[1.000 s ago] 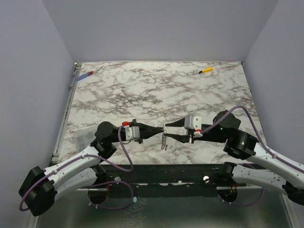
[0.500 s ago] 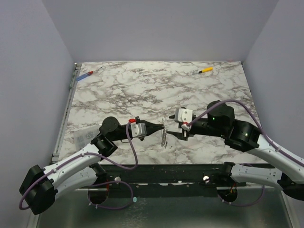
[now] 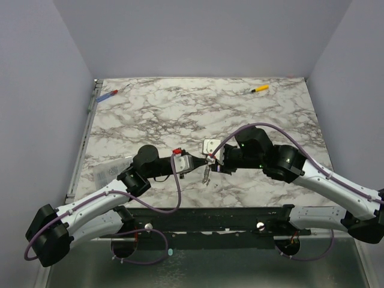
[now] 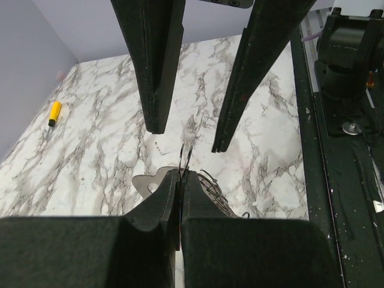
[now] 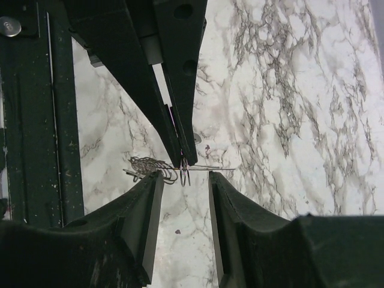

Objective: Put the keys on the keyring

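My left gripper is shut on the keyring, a thin dark double loop that sticks out just past its fingertips. The keys hang below it well above the marble: a flat silver piece and a wiry cluster. My right gripper is open, and its two fingers stand on either side of the ring without touching it. In the right wrist view the keys show edge-on as a thin line with the wiry cluster beside it.
A yellow-handled tool lies at the table's far right and a blue-and-red tool at the far left. A pale label lies near the left edge. The black frame runs along the table's near edge.
My right gripper has moved left, up to the left gripper, and its open fingers now straddle the ring. My left gripper has moved a little right with the ring and keys.
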Available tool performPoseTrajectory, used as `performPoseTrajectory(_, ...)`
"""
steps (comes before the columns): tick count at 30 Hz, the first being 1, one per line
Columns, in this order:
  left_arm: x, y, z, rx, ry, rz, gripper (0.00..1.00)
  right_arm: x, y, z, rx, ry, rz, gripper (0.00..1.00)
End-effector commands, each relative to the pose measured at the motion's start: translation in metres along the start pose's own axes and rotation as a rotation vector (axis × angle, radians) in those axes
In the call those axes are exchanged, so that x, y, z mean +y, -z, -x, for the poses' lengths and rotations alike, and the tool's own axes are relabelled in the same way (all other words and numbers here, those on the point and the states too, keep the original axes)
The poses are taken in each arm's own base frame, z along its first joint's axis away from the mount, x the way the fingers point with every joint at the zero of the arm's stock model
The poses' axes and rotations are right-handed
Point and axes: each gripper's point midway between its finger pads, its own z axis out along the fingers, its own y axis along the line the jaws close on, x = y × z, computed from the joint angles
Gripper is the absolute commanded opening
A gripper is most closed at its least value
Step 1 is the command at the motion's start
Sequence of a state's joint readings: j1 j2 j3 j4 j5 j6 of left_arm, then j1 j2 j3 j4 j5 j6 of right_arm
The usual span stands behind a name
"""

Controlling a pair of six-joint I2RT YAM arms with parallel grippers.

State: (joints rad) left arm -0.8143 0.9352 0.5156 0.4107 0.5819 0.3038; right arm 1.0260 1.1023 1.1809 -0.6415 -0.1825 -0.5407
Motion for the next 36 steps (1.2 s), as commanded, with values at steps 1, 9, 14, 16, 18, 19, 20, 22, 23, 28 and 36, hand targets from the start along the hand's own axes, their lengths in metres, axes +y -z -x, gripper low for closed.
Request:
performPoseTrajectory(1, 0.007, -0.003, 0.013, -0.013, -0.04, 0.016, 0.0, -0.005, 0.0, 0.0, 0.022, 0.013, -0.014, 0.42)
performPoseTrajectory(9, 0.006, -0.002, 0.015, -0.012, -0.046, 0.016, 0.0, -0.006, -0.007, -0.004, 0.033, 0.019, -0.017, 0.42)
performPoseTrajectory(14, 0.005, -0.002, 0.017, -0.019, -0.053, 0.014, 0.0, -0.006, -0.011, -0.008, 0.039, 0.019, -0.025, 0.41)
performPoseTrajectory(16, 0.004, -0.002, 0.018, -0.019, -0.053, 0.013, 0.0, -0.006, -0.011, -0.009, 0.04, 0.019, -0.025, 0.41)
performPoseTrajectory(18, 0.005, -0.002, 0.018, -0.019, -0.054, 0.015, 0.0, -0.005, -0.013, -0.01, 0.039, 0.016, -0.02, 0.41)
performPoseTrajectory(19, 0.005, -0.002, 0.018, -0.02, -0.055, 0.014, 0.0, -0.004, -0.013, -0.009, 0.036, 0.014, -0.015, 0.41)
performPoseTrajectory(20, 0.005, -0.002, 0.018, -0.02, -0.055, 0.016, 0.0, -0.003, -0.014, -0.009, 0.036, 0.013, -0.009, 0.41)
performPoseTrajectory(22, 0.005, -0.002, 0.018, -0.019, -0.054, 0.021, 0.0, 0.0, -0.014, -0.008, 0.028, 0.009, 0.006, 0.41)
performPoseTrajectory(23, 0.006, -0.001, 0.019, -0.02, -0.056, 0.023, 0.0, 0.001, -0.014, -0.008, 0.027, 0.007, 0.009, 0.41)
performPoseTrajectory(28, 0.006, -0.001, 0.02, -0.022, -0.06, 0.024, 0.0, 0.003, -0.016, -0.012, 0.038, 0.003, 0.014, 0.41)
performPoseTrajectory(36, 0.006, 0.0, 0.021, -0.024, -0.061, 0.026, 0.0, 0.003, -0.02, -0.016, 0.039, -0.001, 0.009, 0.37)
